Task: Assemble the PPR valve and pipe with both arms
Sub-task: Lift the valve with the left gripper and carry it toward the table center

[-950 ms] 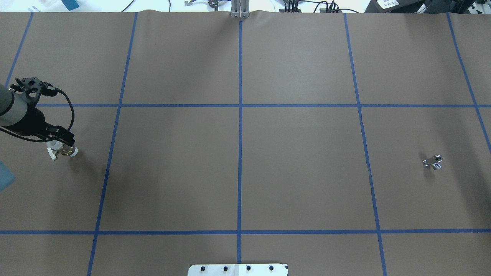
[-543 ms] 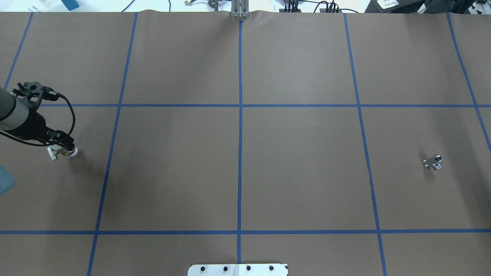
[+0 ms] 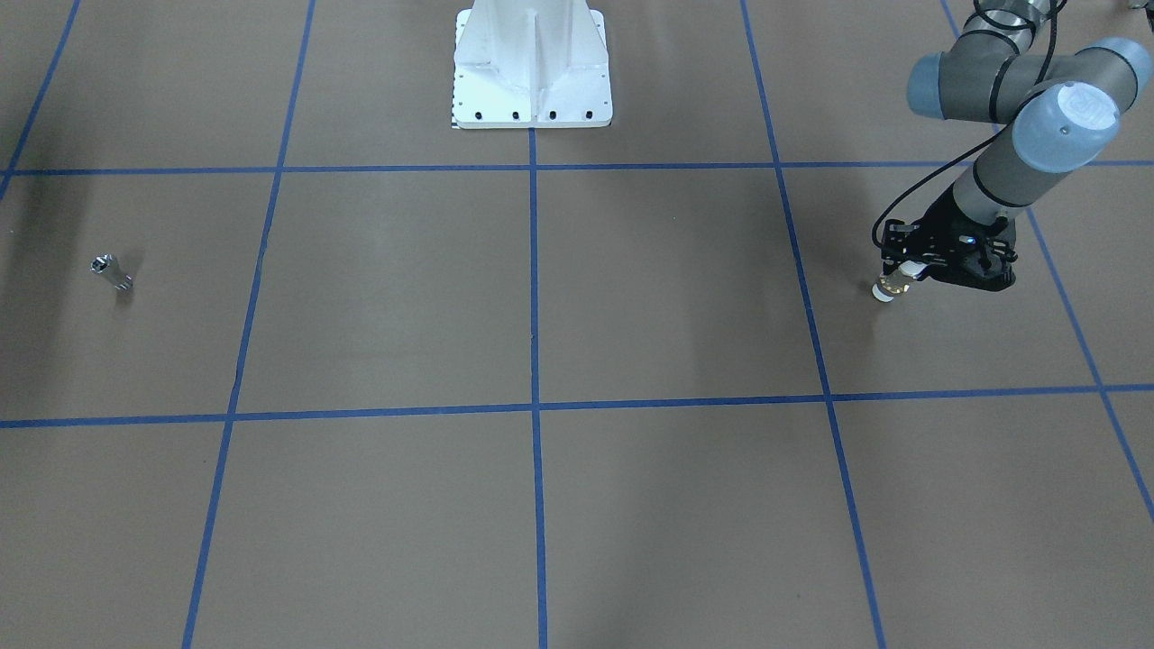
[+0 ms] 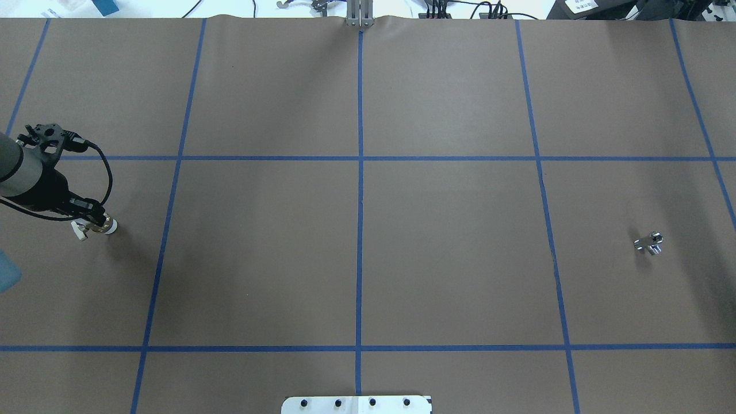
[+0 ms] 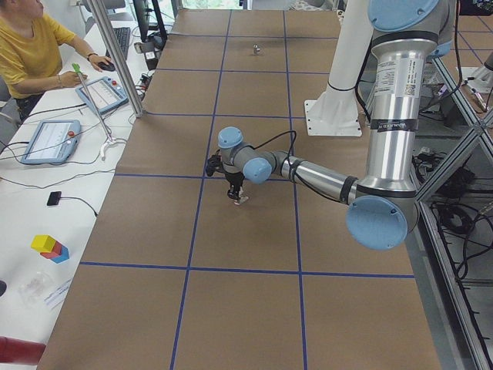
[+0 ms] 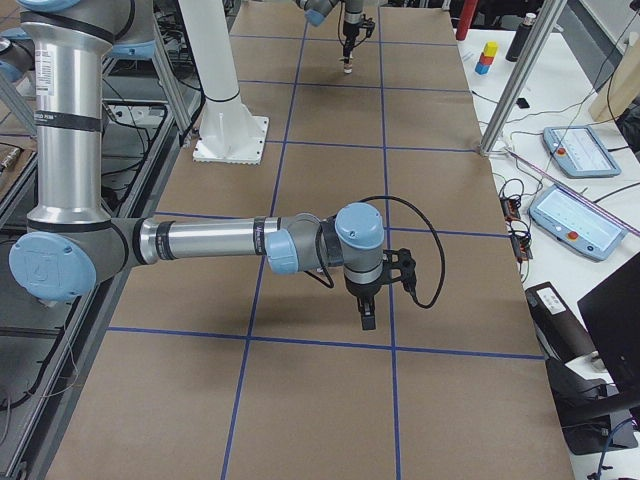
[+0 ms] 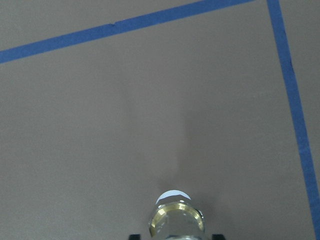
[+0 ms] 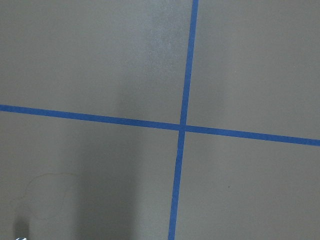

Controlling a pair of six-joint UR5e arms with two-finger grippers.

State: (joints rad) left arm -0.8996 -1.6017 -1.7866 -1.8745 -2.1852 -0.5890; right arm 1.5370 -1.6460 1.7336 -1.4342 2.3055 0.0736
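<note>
Left arm (image 3: 987, 176): reaches over the table's left end and bends down to the surface. In the front-facing view it is on the right-hand side.
Left gripper (image 4: 95, 220): points down at the table with its fingers closed, one on each side of the PPR valve. The wrist view shows a black fingertip (image 7: 134, 237) on each side of the fitting, and the gripper pinches the valve.
PPR valve (image 4: 103, 226): lies on the table close to the left end edge, about halfway between the robot-side edge and the operators' edge. It is just left of the first blue line running across. One white end points away from the wrist, with the brass band behind it. The small pale lever sticks out toward the left end edge.
Table (image 4: 448, 259): covered in brown paper and divided into rectangles by blue tape lines (image 4: 360, 230).
White pedestal base (image 3: 532, 63): stands at the middle of the robot-side edge.
Pipe (image 4: 650, 244): lies alone near the right end edge, about midway between the two long edges. It is well apart from the valve, with most of the table's length between them.
Right arm (image 6: 200, 243): stretches level over the table's right end.
Right gripper (image 6: 366, 318): points down above the paper, near a crossing of tape lines. Only the right-end camera shows it, so I cannot tell whether its fingers are apart or together.
Person (image 5: 31, 46): sits at a white bench along the operators' edge.
</note>
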